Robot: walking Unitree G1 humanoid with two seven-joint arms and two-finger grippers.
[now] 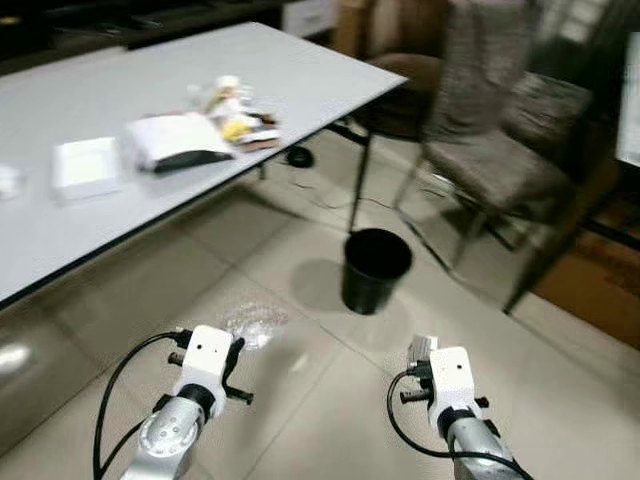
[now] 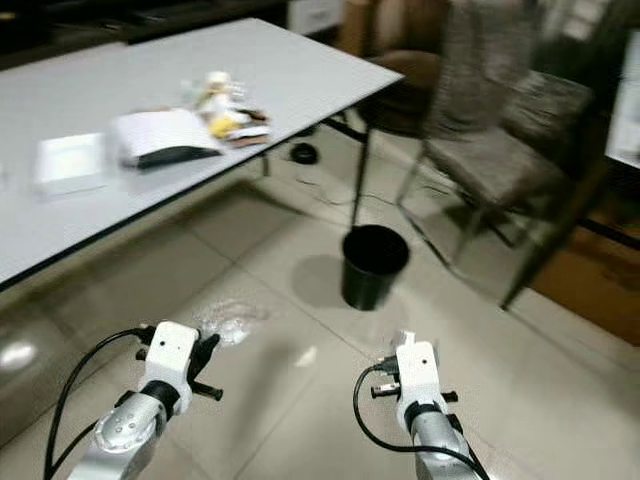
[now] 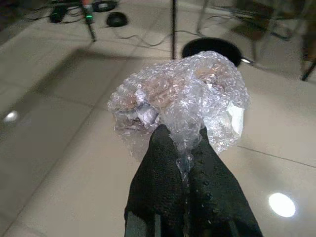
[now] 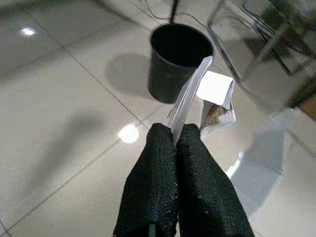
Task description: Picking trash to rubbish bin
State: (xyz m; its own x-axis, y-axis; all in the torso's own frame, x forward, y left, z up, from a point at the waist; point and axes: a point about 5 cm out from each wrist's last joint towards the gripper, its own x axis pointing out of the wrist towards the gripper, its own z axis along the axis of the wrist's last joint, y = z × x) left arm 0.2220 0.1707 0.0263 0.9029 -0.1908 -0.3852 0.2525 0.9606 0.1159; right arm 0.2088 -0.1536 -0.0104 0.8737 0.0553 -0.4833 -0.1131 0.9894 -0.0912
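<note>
Carrying step: the left gripper (image 3: 180, 148) has its jaws clamped on a bubble wrap wad (image 3: 180, 96), the right gripper (image 4: 175, 136) pinches a white card (image 4: 190, 94). The rubbish bin (image 1: 376, 270) stands centre frame on the floor; next, both must reach over its mouth and let go.
</note>
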